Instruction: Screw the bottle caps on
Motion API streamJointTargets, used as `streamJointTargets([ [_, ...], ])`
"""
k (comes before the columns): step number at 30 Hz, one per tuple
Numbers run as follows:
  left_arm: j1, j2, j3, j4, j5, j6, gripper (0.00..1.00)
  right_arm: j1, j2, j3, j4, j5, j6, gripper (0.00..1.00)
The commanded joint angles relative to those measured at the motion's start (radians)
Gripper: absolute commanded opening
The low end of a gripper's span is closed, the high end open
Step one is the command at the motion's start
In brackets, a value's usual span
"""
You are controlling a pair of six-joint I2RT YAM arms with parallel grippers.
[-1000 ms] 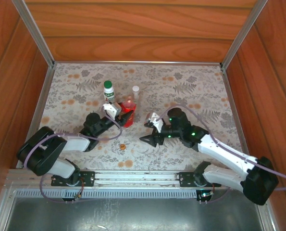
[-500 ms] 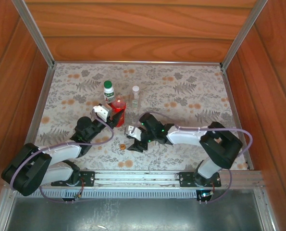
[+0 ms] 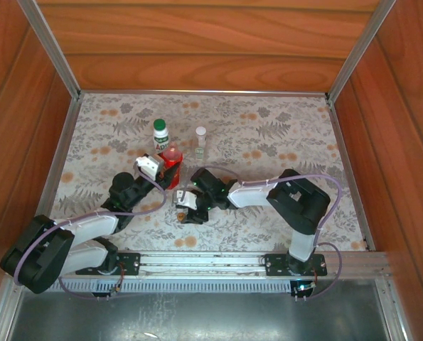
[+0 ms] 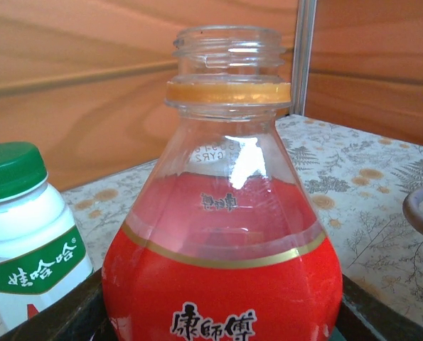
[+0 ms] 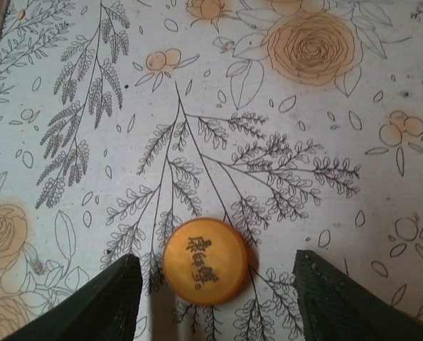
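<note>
My left gripper (image 3: 168,172) is shut on the red bottle (image 3: 171,159), holding it upright. In the left wrist view the red bottle (image 4: 225,241) has an open threaded neck with an orange ring below it. The white bottle (image 3: 159,141) stands just behind, with the green cap (image 3: 159,125) on it; both also show at the left as the white bottle (image 4: 30,249) and green cap (image 4: 11,168). The tiny clear bottle (image 3: 200,144) carries the white cap (image 3: 200,131). My right gripper (image 3: 185,211) hangs open over the mat. The orange cap (image 5: 207,261) lies flat between its fingers (image 5: 103,305), touching neither.
The flowered mat (image 3: 268,142) covers the floor inside wooden walls (image 3: 197,42). A metal rail (image 3: 211,261) runs along the near edge by the arm bases. A loop of the right arm's cable (image 4: 419,213) shows at the right of the left wrist view.
The right arm has swung left and down until its open fingers straddle the orange cap. The left gripper has carried the red bottle a little to the left.
</note>
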Motion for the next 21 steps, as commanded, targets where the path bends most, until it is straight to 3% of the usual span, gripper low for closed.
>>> streamJointTargets([
  [1,0.007,-0.014,-0.006,-0.001,0.002,0.004,0.60,0.012,0.024,0.026,-0.042,0.007,-0.034,0.51],
  [3,0.008,-0.013,-0.007,-0.002,0.002,0.004,0.60,0.014,0.030,0.032,-0.049,0.012,-0.039,0.42],
  [21,0.007,0.020,0.010,-0.008,0.035,0.007,0.61,0.018,0.001,0.015,-0.061,0.081,-0.012,0.33],
])
